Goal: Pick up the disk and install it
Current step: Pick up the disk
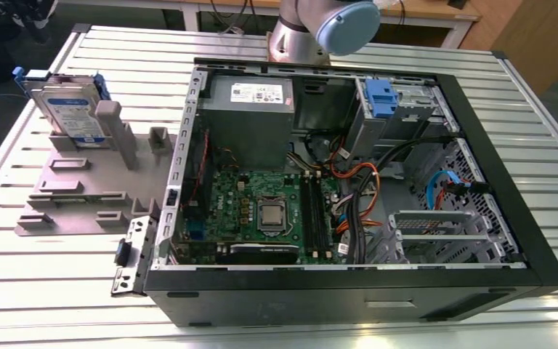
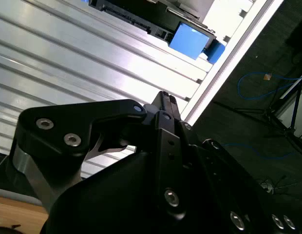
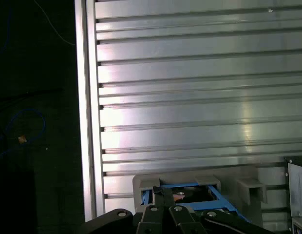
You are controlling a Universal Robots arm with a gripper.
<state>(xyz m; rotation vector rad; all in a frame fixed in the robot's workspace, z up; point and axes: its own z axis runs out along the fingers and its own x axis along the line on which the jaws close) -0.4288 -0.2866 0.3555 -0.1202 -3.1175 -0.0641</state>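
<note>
The disk (image 1: pixel 70 109), a silver drive with a white-and-blue label and blue rails, stands upright in the grey slotted stand (image 1: pixel 75 189) at the exterior view's left, near the table edge. In the first wrist view my gripper (image 3: pixel 163 195) is high above the ribbed table, its black fingers pressed together with nothing between them. Just past the fingertips there I see the disk's blue rails (image 3: pixel 217 197) in the stand (image 3: pixel 248 187). In the second wrist view the gripper (image 2: pixel 164 97) again looks shut, and the disk's blue end (image 2: pixel 190 39) sits by the table edge.
An open computer case (image 1: pixel 357 182) lies on the ribbed metal table (image 1: pixel 27 291), right of the stand, with motherboard, cables and a blue-clipped drive bay (image 1: pixel 381 98) at its far side. The arm's joint (image 1: pixel 342 25) rises behind the case. Dark floor lies beyond the table edge (image 3: pixel 87 122).
</note>
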